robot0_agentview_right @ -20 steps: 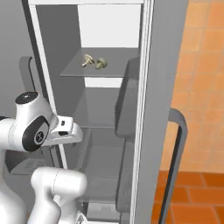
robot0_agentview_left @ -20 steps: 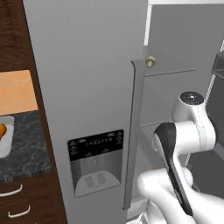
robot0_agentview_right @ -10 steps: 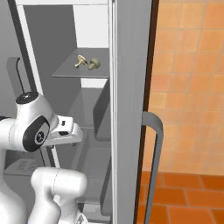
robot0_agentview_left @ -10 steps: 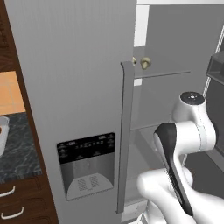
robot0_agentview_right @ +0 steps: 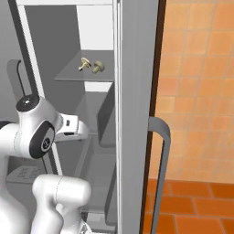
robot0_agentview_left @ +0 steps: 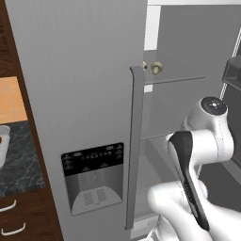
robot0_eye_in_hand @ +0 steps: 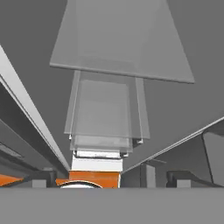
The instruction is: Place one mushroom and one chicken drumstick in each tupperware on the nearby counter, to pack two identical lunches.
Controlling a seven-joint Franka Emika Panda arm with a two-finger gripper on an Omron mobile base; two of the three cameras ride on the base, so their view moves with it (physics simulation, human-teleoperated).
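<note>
The arm [robot0_agentview_left: 197,155] reached into the open fridge [robot0_agentview_right: 68,55]; whether its gripper was apart or together could not be told. Farther back, two mushrooms [robot0_agentview_right: 90,65] lay on a shelf [robot0_agentview_right: 73,75]. The counter [robot0_agentview_left: 16,155] lay left.

Inside the open fridge, a grey glass shelf [robot0_agentview_right: 87,73] sat high in the compartment, and two mushrooms [robot0_agentview_right: 91,65] lay directly on it, side by side and near its front edge. From the left base view the same shelf [robot0_agentview_left: 176,80] showed edge-on with a mushroom [robot0_agentview_left: 156,68] just beside the fridge door. Left of the fridge, the dark speckled counter [robot0_agentview_left: 19,164] carried a pale container [robot0_agentview_left: 3,146] at its edge.
</note>
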